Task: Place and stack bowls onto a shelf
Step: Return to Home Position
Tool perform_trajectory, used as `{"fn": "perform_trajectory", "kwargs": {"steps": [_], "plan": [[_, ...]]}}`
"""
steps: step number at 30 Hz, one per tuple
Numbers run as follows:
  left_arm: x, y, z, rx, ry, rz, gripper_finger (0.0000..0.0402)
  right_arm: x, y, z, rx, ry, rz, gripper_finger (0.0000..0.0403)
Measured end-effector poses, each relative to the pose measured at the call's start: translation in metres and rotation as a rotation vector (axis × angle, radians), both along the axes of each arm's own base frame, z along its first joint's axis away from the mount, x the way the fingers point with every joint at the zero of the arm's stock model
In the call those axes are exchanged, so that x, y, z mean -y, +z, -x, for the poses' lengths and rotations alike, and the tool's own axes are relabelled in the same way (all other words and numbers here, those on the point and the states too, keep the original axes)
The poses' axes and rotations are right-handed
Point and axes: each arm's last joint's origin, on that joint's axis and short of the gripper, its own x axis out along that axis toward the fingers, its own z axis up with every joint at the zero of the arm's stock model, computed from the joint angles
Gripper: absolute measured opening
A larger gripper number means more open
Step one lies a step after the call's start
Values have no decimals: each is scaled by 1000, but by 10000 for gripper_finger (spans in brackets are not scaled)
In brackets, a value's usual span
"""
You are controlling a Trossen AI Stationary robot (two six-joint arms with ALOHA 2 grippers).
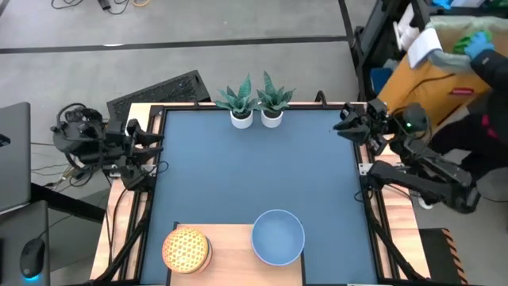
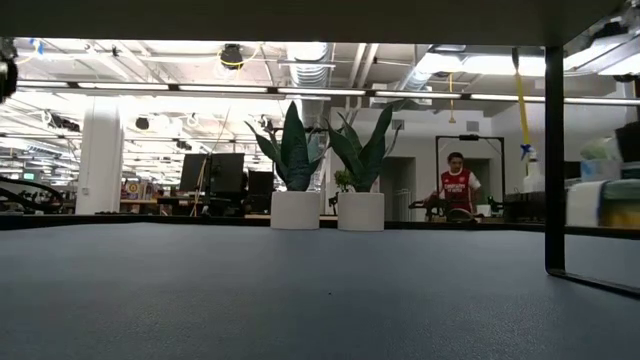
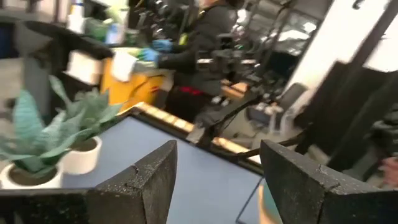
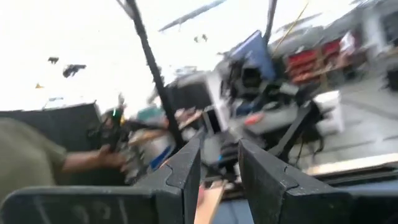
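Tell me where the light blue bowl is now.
High view: the light blue bowl sits on the pale wooden shelf at the picture's bottom edge, right of the yellow-orange patterned bowl.

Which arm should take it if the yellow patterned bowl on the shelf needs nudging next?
Left, probably: the left claw sits at the left edge of the table, the same side as the yellow patterned bowl on the shelf. The right claw is at the opposite edge.
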Motion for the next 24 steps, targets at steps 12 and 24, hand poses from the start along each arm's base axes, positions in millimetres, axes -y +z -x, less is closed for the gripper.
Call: {"fn": "perform_trajectory", "kwargs": {"steps": [12, 24], "plan": [[-15, -73, 14, 118, -66, 67, 215, -3, -77, 31, 51, -153, -93, 134], [-23, -109, 21, 87, -22, 83, 215, 3, -160, 39, 42, -311, -166, 134]]}}
